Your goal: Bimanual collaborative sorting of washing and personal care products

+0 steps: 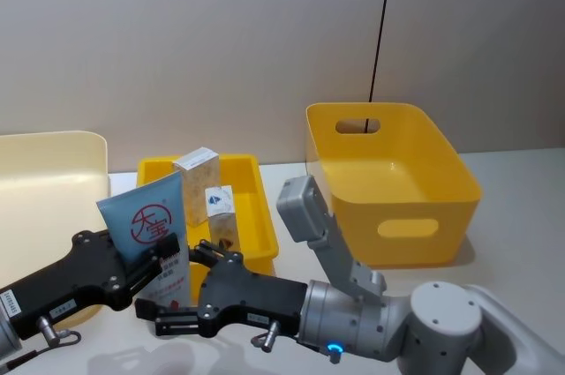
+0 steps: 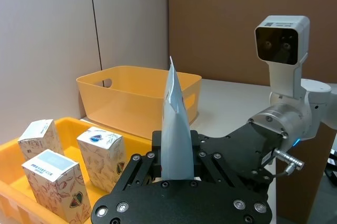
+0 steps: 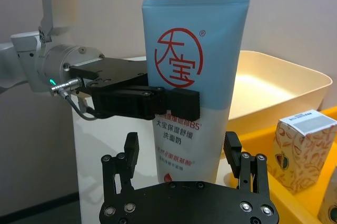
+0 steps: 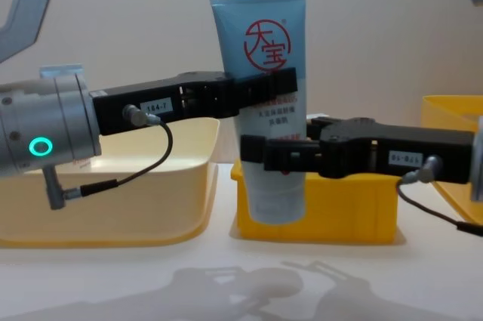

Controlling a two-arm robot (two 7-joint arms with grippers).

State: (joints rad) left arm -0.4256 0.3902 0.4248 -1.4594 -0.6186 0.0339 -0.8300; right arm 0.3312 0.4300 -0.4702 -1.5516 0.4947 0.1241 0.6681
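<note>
A tall pale-blue tube (image 1: 146, 221) with a red round logo stands upright above the table in front of the small yellow bin (image 1: 260, 225). My left gripper (image 4: 264, 91) is shut on its middle, just under the logo. My right gripper (image 4: 275, 156) reaches in lower down. It is open, with its fingers (image 3: 131, 153) standing on either side of the tube (image 3: 192, 71). Three patterned cartons (image 2: 100, 155) stand in the small yellow bin, one of them at the back (image 1: 196, 170).
A large yellow bin (image 1: 393, 181) with handle holes sits at the right. A cream tub (image 1: 44, 190) lies at the left, close beside the small bin. Bare white table runs along the front, under both arms.
</note>
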